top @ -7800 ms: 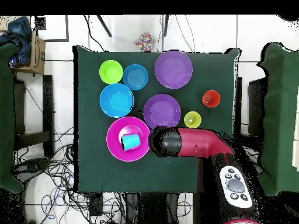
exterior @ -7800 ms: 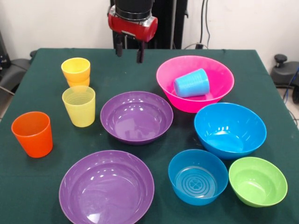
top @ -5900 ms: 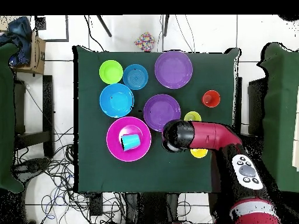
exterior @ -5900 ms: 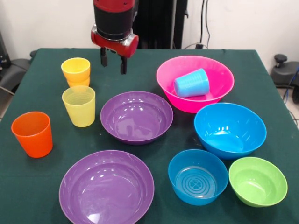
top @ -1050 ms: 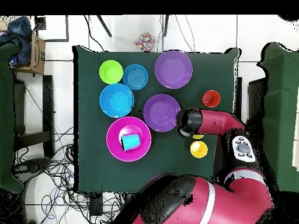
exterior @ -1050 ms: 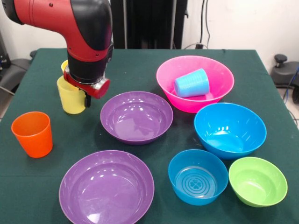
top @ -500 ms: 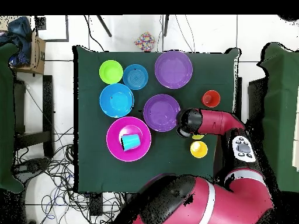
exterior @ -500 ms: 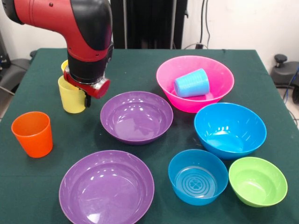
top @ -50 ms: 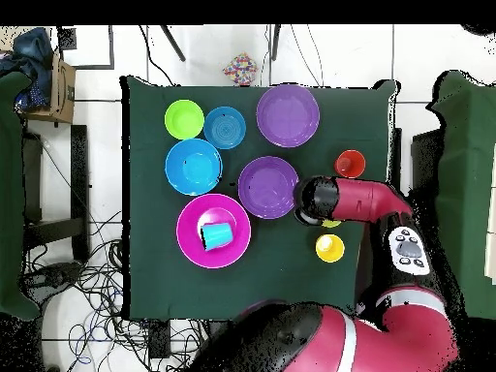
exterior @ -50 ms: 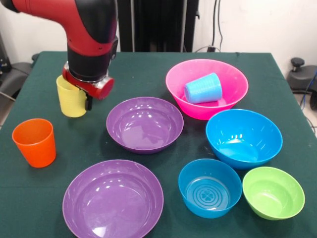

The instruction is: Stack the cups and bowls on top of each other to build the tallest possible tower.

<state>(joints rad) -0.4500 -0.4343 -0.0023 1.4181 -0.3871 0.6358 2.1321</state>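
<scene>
we see the red and black arm (exterior @ -50 ms: 86, 29) reaching down over the left part of the green table (exterior @ -50 ms: 148, 74) in the front view, with its gripper (exterior @ -50 ms: 81, 96) set on the pale yellow ribbed cup (exterior @ -50 ms: 71, 98). the cup's bottom edge seems to hang a little above the cloth, so the gripper appears closed on it, one dark finger (exterior @ -50 ms: 88, 103) showing against the cup's right side; the other finger is hidden behind the wrist. the cup is close to upright, with a slight tilt at most. in the overhead view only a small yellow sliver of that cup (top @ -50 ms: 330, 224) shows under the arm's head (top @ -50 ms: 320, 201). the orange cup (exterior @ -50 ms: 34, 142) stands upright near the table's left edge, apart from the held cup. the amber-yellow cups (top @ -50 ms: 329, 248) show only from above, as one yellow round just beside the arm; in the front view the arm hides them. the light blue cup (exterior @ -50 ms: 203, 89) lies on its side inside the big pink bowl (exterior @ -50 ms: 225, 106). one purple bowl (exterior @ -50 ms: 144, 124) sits mid-table just right of the held cup, and the second purple bowl (exterior @ -50 ms: 113, 199) sits at the near edge. the big blue bowl (exterior @ -50 ms: 243, 137) is next to the pink one, with the small blue bowl (exterior @ -50 ms: 209, 187) and the small green bowl (exterior @ -50 ms: 273, 192) side by side, nearly touching, in front of it. all the bowls are empty apart from the pink one.
</scene>
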